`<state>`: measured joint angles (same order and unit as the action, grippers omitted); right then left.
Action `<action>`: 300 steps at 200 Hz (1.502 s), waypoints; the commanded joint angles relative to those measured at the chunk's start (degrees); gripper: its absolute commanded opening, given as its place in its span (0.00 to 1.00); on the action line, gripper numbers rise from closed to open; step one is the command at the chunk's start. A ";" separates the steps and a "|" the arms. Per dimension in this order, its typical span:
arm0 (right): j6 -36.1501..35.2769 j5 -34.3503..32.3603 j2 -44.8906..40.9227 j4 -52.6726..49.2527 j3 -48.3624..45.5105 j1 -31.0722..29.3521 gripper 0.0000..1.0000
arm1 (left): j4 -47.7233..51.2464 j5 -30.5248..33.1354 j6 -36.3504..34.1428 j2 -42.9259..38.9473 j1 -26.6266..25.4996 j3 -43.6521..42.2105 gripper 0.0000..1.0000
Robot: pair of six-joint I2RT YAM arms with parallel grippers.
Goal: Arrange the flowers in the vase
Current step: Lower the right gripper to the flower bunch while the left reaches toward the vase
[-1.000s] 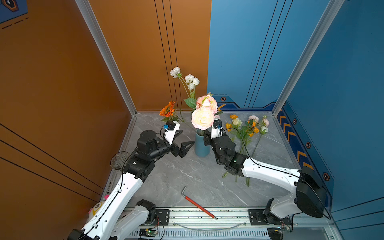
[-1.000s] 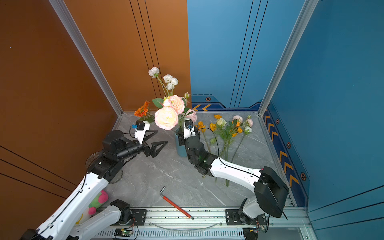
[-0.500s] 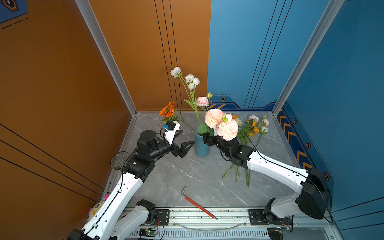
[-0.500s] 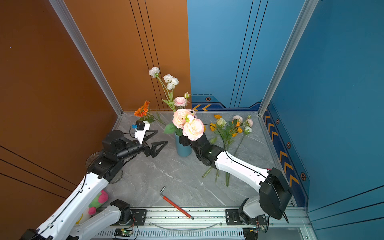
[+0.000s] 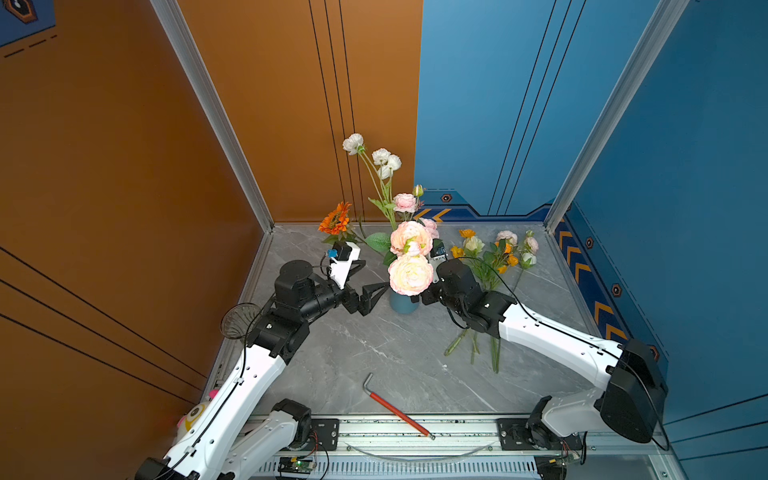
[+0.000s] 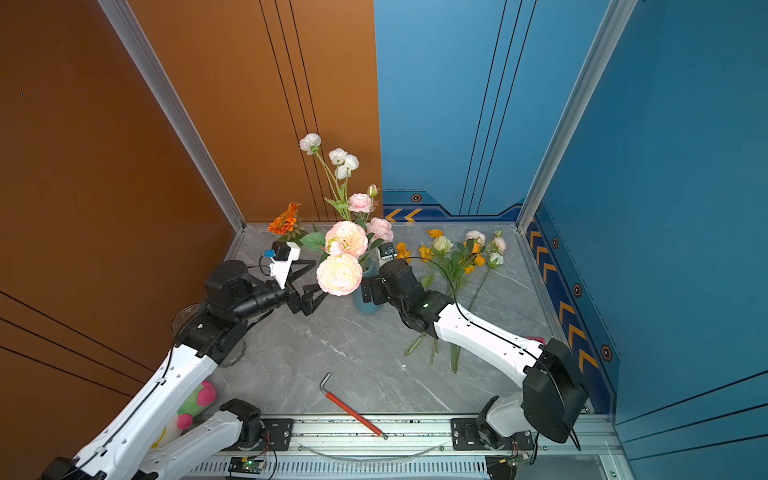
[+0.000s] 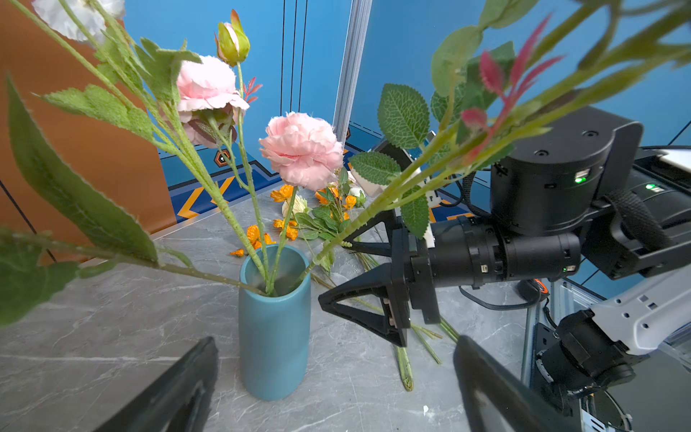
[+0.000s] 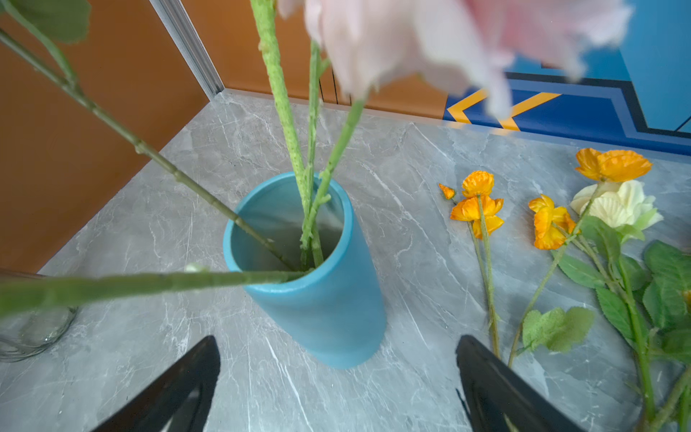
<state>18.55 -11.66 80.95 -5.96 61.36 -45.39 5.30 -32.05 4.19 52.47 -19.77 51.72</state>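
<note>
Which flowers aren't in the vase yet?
The bunch with small orange, cream and pale pink blooms, lying flat on the table right of the blue vase; all the other flowers stand in it.

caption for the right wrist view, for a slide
Open right gripper facing the vase, several stems standing in it, orange and cream flowers lying beside it on the table
</note>
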 commanded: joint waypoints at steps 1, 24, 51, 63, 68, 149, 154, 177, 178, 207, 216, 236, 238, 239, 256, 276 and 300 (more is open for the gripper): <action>1.49 1.55 -2.37 -3.22 -2.31 0.47 1.00 | -1.08 -1.57 0.38 0.10 0.61 -0.34 0.98; 2.49 1.84 -4.06 -3.80 -4.92 0.47 0.99 | -1.10 -1.57 0.30 0.11 0.61 -0.33 0.98; 4.07 1.66 -6.45 -3.80 -8.42 0.51 0.99 | -1.12 -1.28 0.30 0.00 0.61 -0.42 0.98; 4.77 1.34 -7.77 -3.82 -10.01 0.56 0.99 | -1.14 -1.27 0.24 -0.03 0.65 -0.44 0.98; 4.95 1.17 -8.30 -3.80 -10.61 0.49 0.99 | -1.12 -1.31 0.23 -0.07 0.63 -0.47 0.98; 10.04 -1.27 -19.61 -8.03 -20.44 4.12 0.98 | 7.29 3.81 -4.68 0.19 -3.48 2.22 0.98; 10.42 -1.51 -20.34 -8.71 -20.72 4.69 0.98 | 9.01 4.79 -5.96 0.22 -4.56 2.80 0.98; 11.34 -1.59 -22.95 -12.77 -20.83 9.07 0.97 | 15.05 2.75 -7.29 -0.08 -6.76 3.50 0.98; 11.34 -1.60 -23.03 -12.86 -20.84 9.25 0.97 | 15.24 2.72 -7.23 -0.17 -6.86 3.40 0.98; 10.43 0.37 -23.02 -14.12 -20.20 14.59 0.94 | 19.77 3.42 -7.52 -3.30 -9.69 0.18 0.98; 10.13 1.04 -22.11 -14.73 -19.24 16.06 0.93 | 20.62 3.80 -7.62 -4.00 -10.77 -1.10 0.98; 9.05 2.14 -19.37 -16.68 -16.33 18.17 0.92 | 22.51 4.91 -8.78 -3.92 -14.18 -3.16 0.98; 8.94 2.14 -19.17 -16.86 -16.05 18.32 0.93 | 22.66 5.18 -9.05 -3.81 -14.60 -3.31 0.98; 8.91 2.11 -19.08 -16.97 -15.94 18.41 0.93 | 22.79 5.30 -9.21 -3.71 -14.91 -3.35 0.98; 8.40 2.80 -17.62 -17.25 -14.56 19.45 0.92 | 24.99 9.11 -11.75 -1.92 -19.90 -2.84 0.98; 8.11 4.39 -15.59 -17.26 -13.35 20.79 0.93 | 26.38 12.98 -13.93 1.42 -24.94 -0.73 0.98; 6.50 7.32 -10.51 -17.46 -10.71 21.72 0.91 | 27.37 14.36 -16.39 6.74 -28.36 3.96 0.98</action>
<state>27.27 -7.66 66.32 -21.21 47.44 -24.53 30.11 -21.80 -7.90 55.64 -45.65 50.85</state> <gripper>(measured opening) 0.922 0.981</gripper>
